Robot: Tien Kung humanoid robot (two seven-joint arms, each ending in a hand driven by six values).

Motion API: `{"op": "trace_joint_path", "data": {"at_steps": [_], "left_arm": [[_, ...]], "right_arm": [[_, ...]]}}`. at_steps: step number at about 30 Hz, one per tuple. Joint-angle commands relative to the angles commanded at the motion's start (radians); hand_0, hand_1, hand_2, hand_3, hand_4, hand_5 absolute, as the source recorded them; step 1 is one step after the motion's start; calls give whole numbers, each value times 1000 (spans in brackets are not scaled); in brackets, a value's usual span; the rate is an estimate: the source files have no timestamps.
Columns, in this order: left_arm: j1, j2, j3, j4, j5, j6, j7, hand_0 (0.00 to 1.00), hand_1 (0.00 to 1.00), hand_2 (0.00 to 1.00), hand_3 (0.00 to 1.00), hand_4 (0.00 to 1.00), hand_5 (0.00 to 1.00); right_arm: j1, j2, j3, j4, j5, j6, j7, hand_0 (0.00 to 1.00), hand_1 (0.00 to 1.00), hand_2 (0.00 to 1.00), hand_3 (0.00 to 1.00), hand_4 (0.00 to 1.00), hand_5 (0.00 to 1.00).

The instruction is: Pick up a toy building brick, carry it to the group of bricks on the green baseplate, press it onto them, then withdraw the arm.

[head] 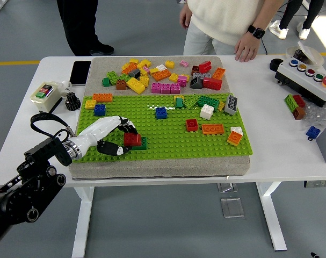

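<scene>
Loose bricks (163, 75) lie behind the baseplate (168, 140) on the table (281, 150).

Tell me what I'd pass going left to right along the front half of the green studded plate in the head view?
The robot's white left hand → red brick it grips, on a green brick → small red square brick → flat orange brick → orange-and-white brick near the green baseplate edge.
</scene>
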Motion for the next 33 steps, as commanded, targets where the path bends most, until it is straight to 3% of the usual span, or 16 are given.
{"op": "trace_joint_path", "data": {"at_steps": [33], "left_arm": [[-4, -1, -18, -5, -34, -21, -33, 662, 627, 608, 572, 884, 108]], "right_arm": [[1, 1, -2, 0, 2, 0, 0, 759, 679, 727, 665, 929, 509]]}}
